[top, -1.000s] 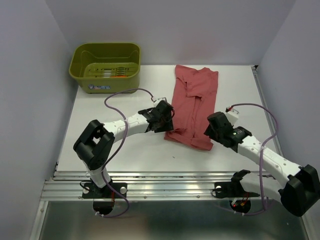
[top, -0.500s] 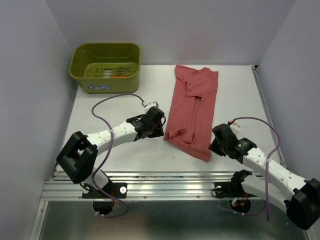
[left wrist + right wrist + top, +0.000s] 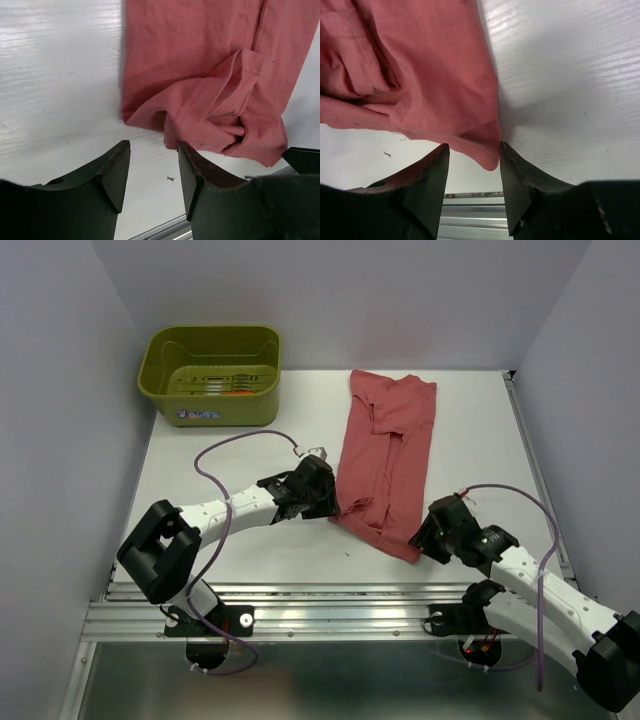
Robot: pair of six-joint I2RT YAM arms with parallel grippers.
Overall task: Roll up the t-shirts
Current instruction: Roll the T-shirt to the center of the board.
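T-shirt (image 3: 385, 455), rose-red, lies as a long folded strip on the table (image 3: 230, 450). It runs from the far edge, right of centre, back toward the near edge; near end is rumpled & slanted.

Top view: L gripper (image 3: 333, 504) sits low at the strip's near-left corner, R gripper (image 3: 422, 533) low at its near-right corner, one on each side of the hem. Olive basket (image 3: 255, 405) is at the far-left corner, well apart from the cloth.

L wrist view: L gripper (image 3: 152, 149) has jaws apart w/ only bare table btwn them. The t-shirt (image 3: 200, 65) hem, bunched into a few folds, lies just beyond the fingertips, closest to the one on the view's right.

R wrist view: R gripper (image 3: 473, 150) is also part open, not clamped. A t-shirt (image 3: 430, 75) corner pokes down into the gap btwn the fingers; can't tell if either pad touches it.
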